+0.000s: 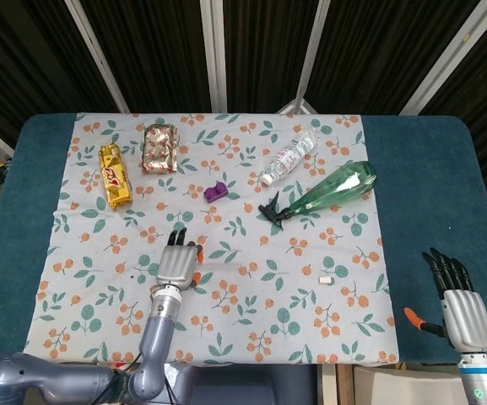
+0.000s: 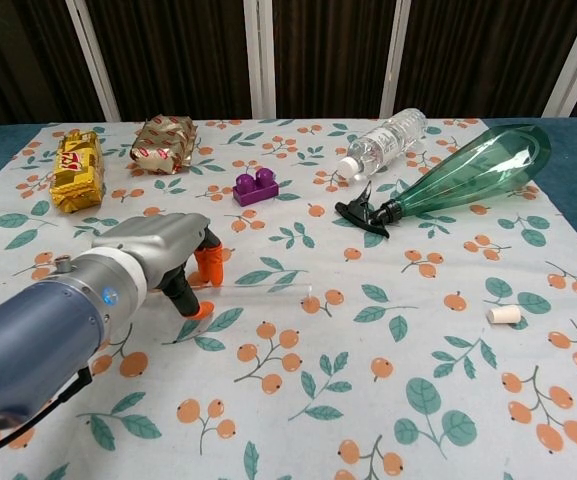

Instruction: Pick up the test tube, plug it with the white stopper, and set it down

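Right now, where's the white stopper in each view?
Head view: stopper lies on the cloth right of centre, below the green bottle, apart from everything.
Chest view: stopper at the right edge, mid-height, in front of the green bottle.
Shared landmark: the green bottle's black nozzle; the stopper lies nearer the robot than it, to its right.
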Action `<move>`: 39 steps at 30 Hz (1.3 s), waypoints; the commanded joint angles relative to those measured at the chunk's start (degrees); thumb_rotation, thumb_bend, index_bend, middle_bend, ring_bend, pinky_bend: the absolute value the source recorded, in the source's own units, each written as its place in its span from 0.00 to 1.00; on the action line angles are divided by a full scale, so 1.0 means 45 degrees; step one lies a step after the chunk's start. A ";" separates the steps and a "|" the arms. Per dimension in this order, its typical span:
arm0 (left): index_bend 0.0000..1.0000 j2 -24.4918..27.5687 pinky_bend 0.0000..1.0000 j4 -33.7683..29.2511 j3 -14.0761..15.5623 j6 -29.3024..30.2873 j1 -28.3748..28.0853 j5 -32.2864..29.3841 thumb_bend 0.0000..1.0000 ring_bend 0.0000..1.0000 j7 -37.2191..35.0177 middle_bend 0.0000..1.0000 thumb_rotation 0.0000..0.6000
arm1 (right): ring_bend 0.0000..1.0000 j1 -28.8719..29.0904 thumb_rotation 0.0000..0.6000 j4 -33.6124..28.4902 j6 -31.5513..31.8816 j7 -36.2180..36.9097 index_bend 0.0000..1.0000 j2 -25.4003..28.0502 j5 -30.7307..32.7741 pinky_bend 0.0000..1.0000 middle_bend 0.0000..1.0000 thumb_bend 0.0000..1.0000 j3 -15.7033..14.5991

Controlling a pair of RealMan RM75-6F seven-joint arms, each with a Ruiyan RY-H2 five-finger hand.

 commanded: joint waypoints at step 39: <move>0.62 0.0371 0.00 -0.0532 -0.0170 0.0397 -0.0221 0.1074 0.57 0.07 -0.1095 0.49 1.00 | 0.00 -0.0068 1.00 0.0035 0.0283 -0.0030 0.00 -0.0079 -0.0181 0.00 0.00 0.25 0.0002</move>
